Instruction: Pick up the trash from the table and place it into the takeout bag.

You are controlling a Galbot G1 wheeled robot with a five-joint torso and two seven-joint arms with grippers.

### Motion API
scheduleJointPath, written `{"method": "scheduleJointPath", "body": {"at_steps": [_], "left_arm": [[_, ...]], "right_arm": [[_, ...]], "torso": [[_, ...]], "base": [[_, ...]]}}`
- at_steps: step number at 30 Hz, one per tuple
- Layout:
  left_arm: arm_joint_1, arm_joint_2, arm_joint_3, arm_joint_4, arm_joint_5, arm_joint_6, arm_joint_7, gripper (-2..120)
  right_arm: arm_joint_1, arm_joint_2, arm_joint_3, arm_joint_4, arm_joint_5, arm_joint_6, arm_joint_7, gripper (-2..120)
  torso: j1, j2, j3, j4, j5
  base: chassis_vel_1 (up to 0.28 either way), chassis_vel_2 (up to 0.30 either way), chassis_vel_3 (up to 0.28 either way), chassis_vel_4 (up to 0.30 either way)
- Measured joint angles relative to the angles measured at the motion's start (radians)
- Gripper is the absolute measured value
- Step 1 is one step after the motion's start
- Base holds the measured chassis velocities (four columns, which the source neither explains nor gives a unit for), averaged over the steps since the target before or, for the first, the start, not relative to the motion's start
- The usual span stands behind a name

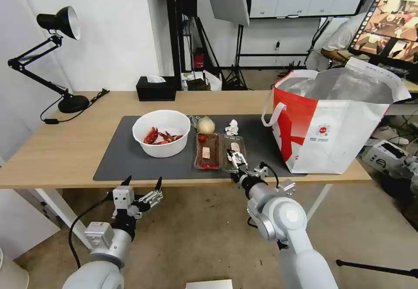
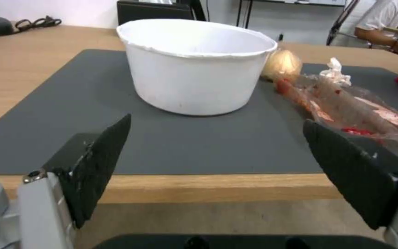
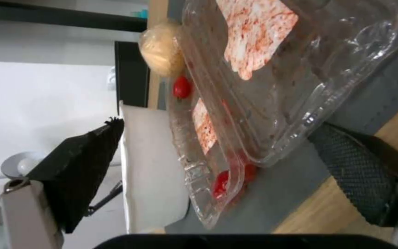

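Observation:
On the dark mat [image 1: 126, 162] of the table [image 1: 61, 149] stands a white bowl [image 1: 161, 133] holding red crayfish shells [image 1: 160, 137]. Right of it lie a beige wrapped ball [image 1: 206, 125], a crumpled tissue [image 1: 232, 127] and an opened clear tray [image 1: 220, 151] with red scraps. My right gripper [image 1: 237, 160] is open at the tray's near end. The tray's rim [image 3: 254, 152] sits between its spread fingers [image 3: 84, 173]. My left gripper [image 1: 143, 183] hangs open just off the table's front edge, facing the bowl [image 2: 197, 65]. The takeout bag [image 1: 335, 119] stands open at the right end.
A black tissue box [image 1: 156, 88] sits at the table's back edge. A black desk lamp [image 1: 58, 23] with its cable stands at the back left. The bag's loop handle [image 1: 271, 111] hangs toward the tray. Bare wood lies left of the mat.

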State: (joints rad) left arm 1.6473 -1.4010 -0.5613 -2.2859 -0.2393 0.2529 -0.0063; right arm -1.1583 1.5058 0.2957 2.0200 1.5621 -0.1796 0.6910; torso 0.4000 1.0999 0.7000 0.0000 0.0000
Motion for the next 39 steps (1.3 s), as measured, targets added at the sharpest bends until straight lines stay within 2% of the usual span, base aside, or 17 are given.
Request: {"method": "scheduleJointPath", "body": {"at_steps": [14, 26, 39], "left_arm": [[-0.005, 0.005, -0.002, 0.008, -0.012, -0.005, 0.000, 100], [-0.010, 0.007, 0.000, 0.021, -0.016, -0.017, 0.001, 100], [-0.010, 0.006, 0.001, 0.026, -0.016, -0.017, 0.001, 100]], "right_arm": [[0.022, -0.011, 0.004, 0.001, -0.039, 0.000, -0.052, 100], [0.059, -0.063, 0.014, 0.005, -0.112, -0.024, -0.119, 100], [0.112, -0.089, -0.017, 0.005, -0.111, -0.090, -0.173, 100]], "torso": [[0.000, 0.000, 0.000, 0.0000, 0.0001], [0.000, 0.000, 0.000, 0.0000, 0.0001], [0.000, 0.000, 0.000, -0.0001, 0.0000]], "base": [[0.000, 0.000, 0.000, 0.000], [0.000, 0.000, 0.000, 0.000], [0.000, 0.000, 0.000, 0.000]]}}
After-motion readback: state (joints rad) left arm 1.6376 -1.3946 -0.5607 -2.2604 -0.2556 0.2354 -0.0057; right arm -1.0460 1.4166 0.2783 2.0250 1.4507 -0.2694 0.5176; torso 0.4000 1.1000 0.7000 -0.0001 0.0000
